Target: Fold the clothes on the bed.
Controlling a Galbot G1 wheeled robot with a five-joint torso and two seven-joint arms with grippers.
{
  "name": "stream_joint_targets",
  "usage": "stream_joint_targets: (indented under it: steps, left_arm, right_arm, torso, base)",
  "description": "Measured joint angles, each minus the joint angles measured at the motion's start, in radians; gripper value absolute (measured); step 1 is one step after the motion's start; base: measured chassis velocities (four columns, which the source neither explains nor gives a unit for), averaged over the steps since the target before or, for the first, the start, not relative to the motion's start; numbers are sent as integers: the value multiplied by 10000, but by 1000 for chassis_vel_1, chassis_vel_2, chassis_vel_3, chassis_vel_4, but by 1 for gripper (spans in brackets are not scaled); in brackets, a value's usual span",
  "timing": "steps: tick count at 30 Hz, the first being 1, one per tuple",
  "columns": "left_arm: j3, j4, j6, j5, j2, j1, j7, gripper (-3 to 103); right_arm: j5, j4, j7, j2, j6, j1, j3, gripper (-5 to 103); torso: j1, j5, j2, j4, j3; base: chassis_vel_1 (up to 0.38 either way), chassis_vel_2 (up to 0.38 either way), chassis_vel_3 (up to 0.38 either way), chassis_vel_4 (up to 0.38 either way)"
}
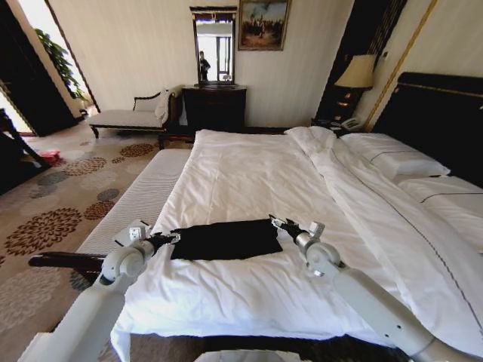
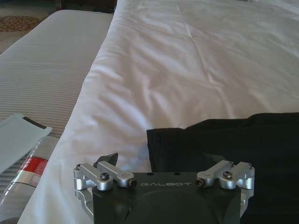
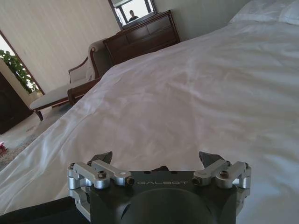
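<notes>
The black T-shirt lies flat on the bed, close to the foot edge and nearer the bench-side edge than the headboard side. It looks like a compact rectangle with no lettering visible, so a fold or two seems already made; my judgement is that the job sits mid-way, between folds.

The left tool rests at the shirt's end nearest the bench-side edge. In the left wrist view its jaws stand wide: one dark tip shows over white sheet just beside the cloth, while the other side is over the black fabric, gripping nothing. The right tool sits at the shirt's opposite end, at the corner farther from the foot edge. The right wrist view shows its jaws also spread wide and empty, above white sheet.

The next move likely calls for each tool to pinch an edge cleanly, catching only shirt and not bedding, before lifting together.
</notes>
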Motion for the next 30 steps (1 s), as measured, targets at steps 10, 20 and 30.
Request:
stream_joint_targets:
  steps: [10, 20, 30]
  left_arm:
    - [-502, -1531, -23, -415, 1303, 1607, -298, 100]
    - [559, 470, -60, -690, -685, -1722, -1133, 100]
    - [1433, 1274, -70, -464, -854, -2091, -1290, 100]
  right_arm:
    - [-56, 693, 158, -412, 18, -223, 193, 100]
    - [-262, 797, 280, -368, 56, -357, 144, 100]
    - [-271, 743, 620, -425, -14, -501, 210, 100]
  torso:
    - [-4, 1, 1, 6, -3]
    - [0, 2, 0, -3, 0]
    - [1, 2, -1, -1, 0]
  base:
    - [0, 0, 0, 0]
    - [0, 0, 0, 0]
    - [0, 0, 0, 0]
